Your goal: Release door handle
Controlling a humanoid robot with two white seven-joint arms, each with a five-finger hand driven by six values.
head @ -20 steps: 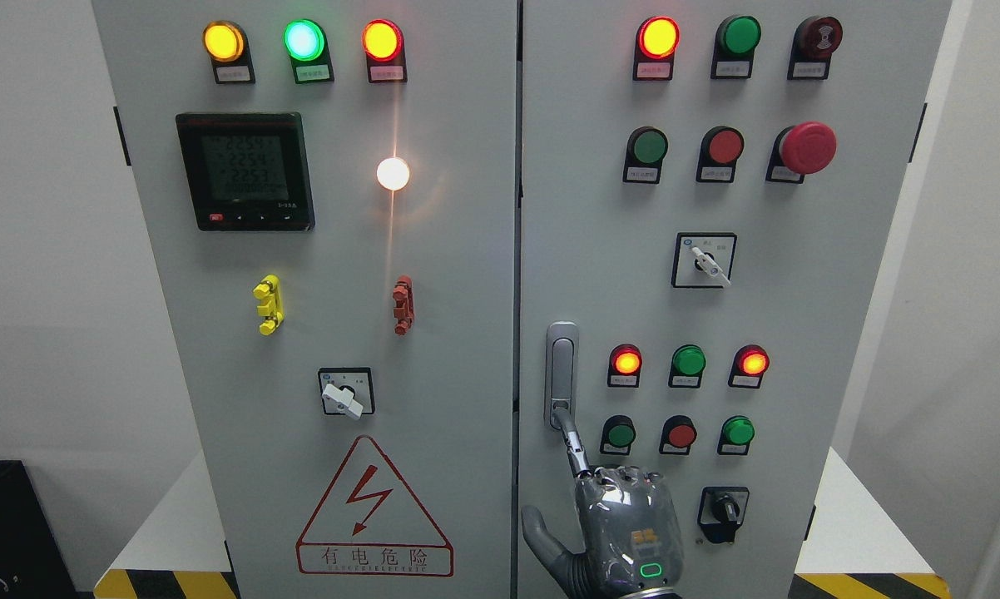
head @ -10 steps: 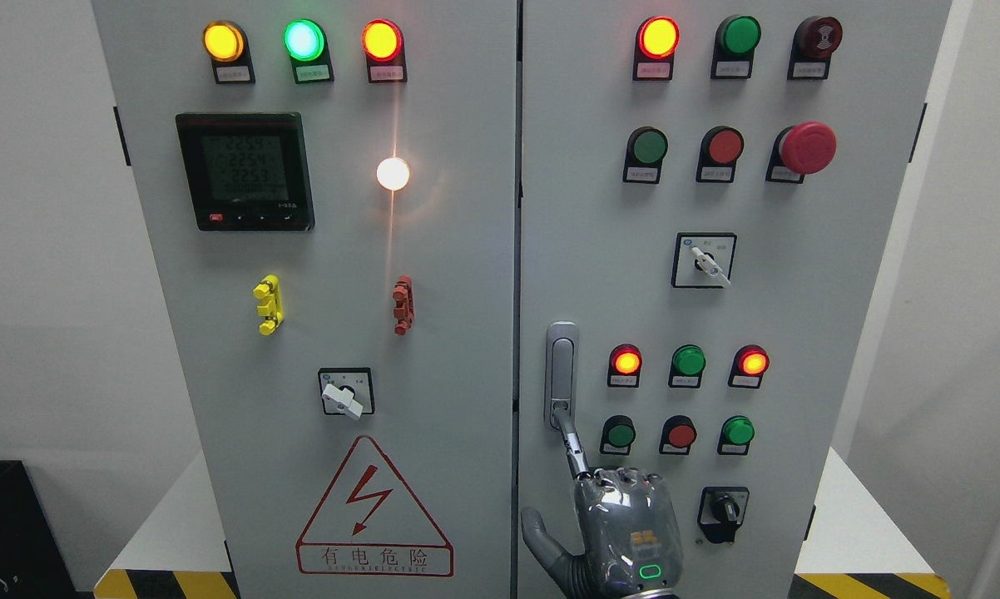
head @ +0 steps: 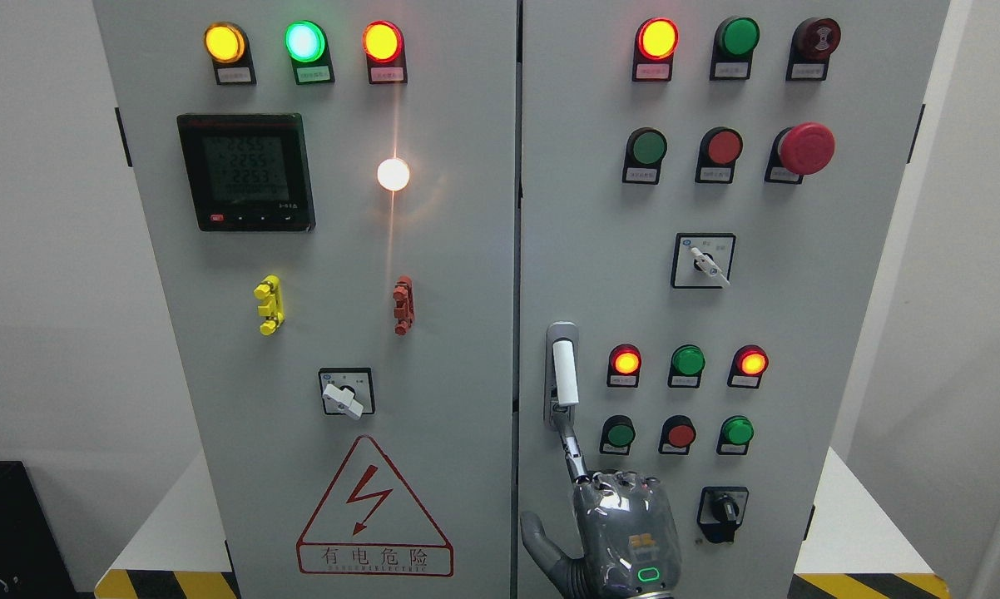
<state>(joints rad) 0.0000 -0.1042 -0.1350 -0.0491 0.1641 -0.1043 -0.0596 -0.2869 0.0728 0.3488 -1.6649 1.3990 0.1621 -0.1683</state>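
The grey door handle (head: pixel 564 372) sits in its vertical recess on the left edge of the right cabinet door (head: pixel 799 333). Its lever stands out from the recess and looks bright white. My right hand (head: pixel 621 520) rises from the bottom edge just below it. Its index finger (head: pixel 571 441) points straight up, with the tip on the small round button at the foot of the handle. The other fingers are curled and the thumb sticks out to the left. The hand holds nothing. My left arm does not show.
Lit and unlit push buttons (head: pixel 687 362) sit right of the handle, with a black rotary switch (head: pixel 723 506) beside my hand. The left door (head: pixel 342 333) carries a meter, a selector switch and a red warning triangle. White walls flank the cabinet.
The handle's lever has sprung out of its recess and now looks white. My right hand has barely moved, its index finger still on the button.
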